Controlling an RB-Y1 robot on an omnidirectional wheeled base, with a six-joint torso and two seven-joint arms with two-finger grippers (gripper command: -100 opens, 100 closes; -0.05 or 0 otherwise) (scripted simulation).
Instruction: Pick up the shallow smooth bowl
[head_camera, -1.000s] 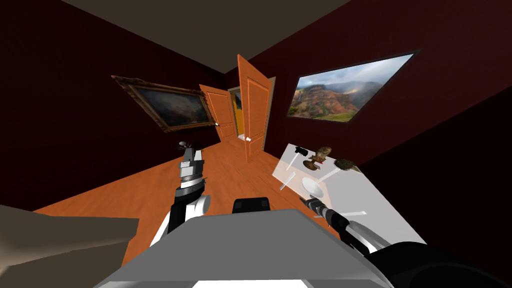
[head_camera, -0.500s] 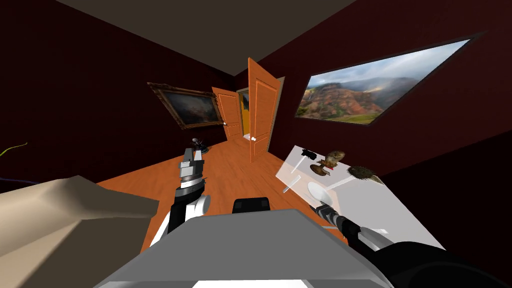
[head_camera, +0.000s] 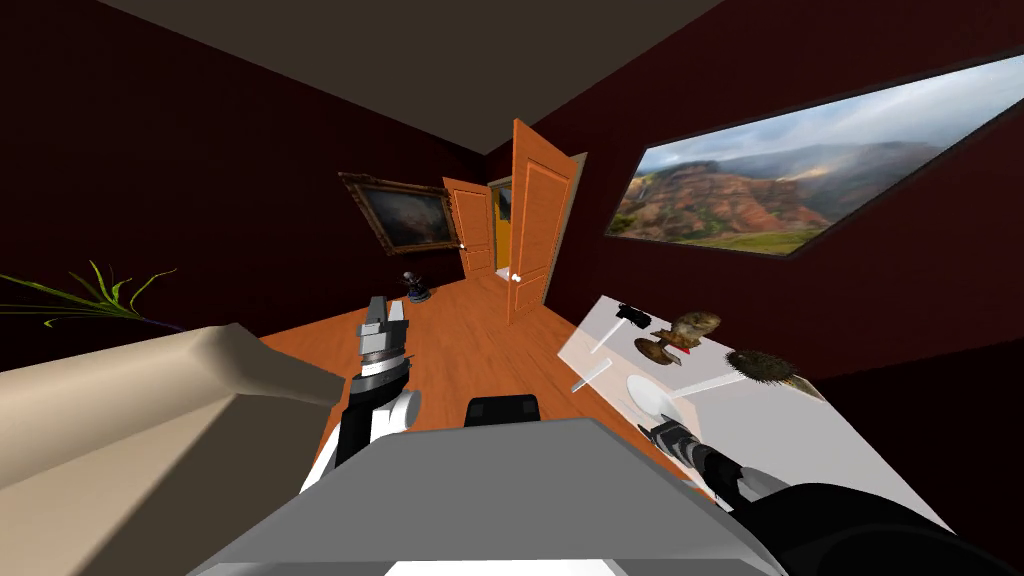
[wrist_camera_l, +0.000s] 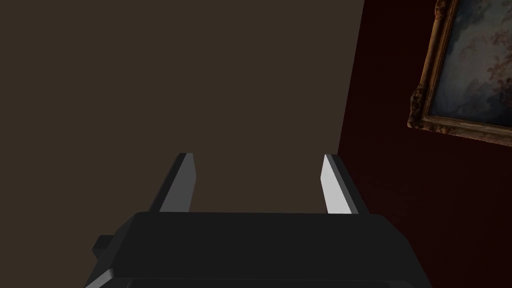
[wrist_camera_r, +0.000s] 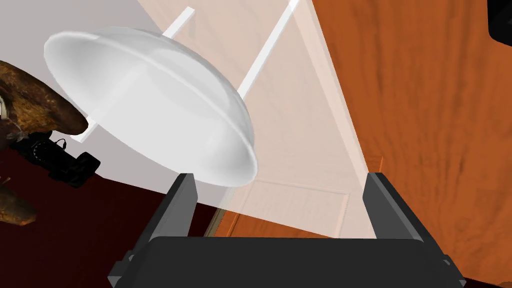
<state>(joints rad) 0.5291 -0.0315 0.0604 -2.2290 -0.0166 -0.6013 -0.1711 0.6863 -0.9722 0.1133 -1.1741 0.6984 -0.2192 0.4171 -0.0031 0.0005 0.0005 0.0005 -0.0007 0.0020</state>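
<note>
Right wrist view: white bowl (wrist_camera_r: 150, 105) near the spread right gripper (wrist_camera_r: 280, 176).

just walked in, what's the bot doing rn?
The right tool, fingers open, is right up at the rim of the shallow white bowl on the pale see-through tabletop, with nothing gripped yet. The left tool is open too, held up away from the table, idle.

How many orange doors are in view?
2. An open door stands at the far corner; a second door is just left of it. Others may lie outside the view.
</note>
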